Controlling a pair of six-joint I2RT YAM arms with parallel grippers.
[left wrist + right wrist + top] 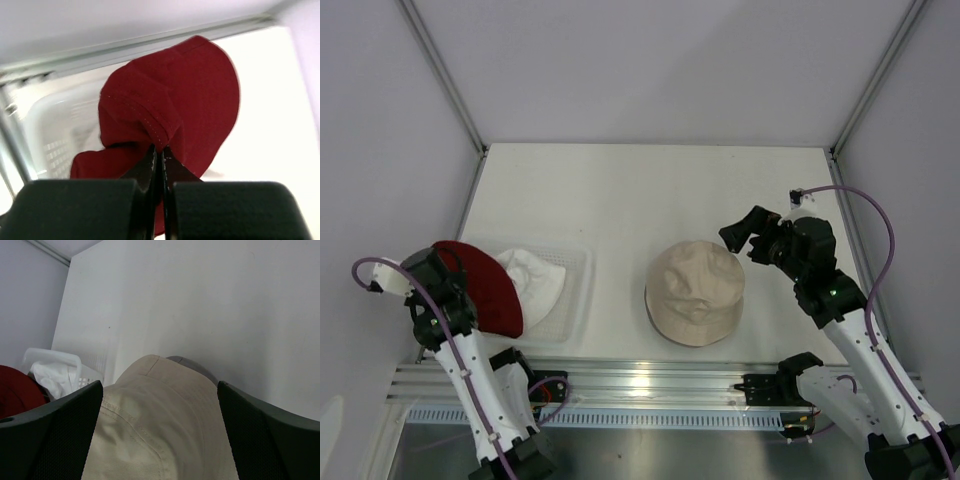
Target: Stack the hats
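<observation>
- White table (640,190) in a plain white-walled booth. Nothing to dodge except the stuff below.
- Clear tray (576,300) sits on the left side, well apart from the beige hat.
- Beige hat (695,292) sits crown-up, middle-right of the table. My guess is it's the base of the stack.
- Red hat (200,100) is the one in play. It hangs over the tray's near-left part, pinched by a fold near its stitched seam. The rest of the cloth spreads out ahead of the jaws and droops below them.
- White hat (535,278) is crumpled in the tray, just beside the red one.
- Left gripper (160,157) has its jaws clamped tight on that red fold.
- Right gripper (748,238) has its jaws wide apart with nothing in them. It hovers by the beige hat's far-right edge, and its wrist view shows the crown between the fingers, no contact that I can see.
- Tips for the carry:
  - Lift high enough that the floppy brim clears the tray wall.
  - Centre it over the beige crown and lower it right down before opening, since an edge grip will let it flop sideways.
  - The right arm probably wants to back off first.
</observation>
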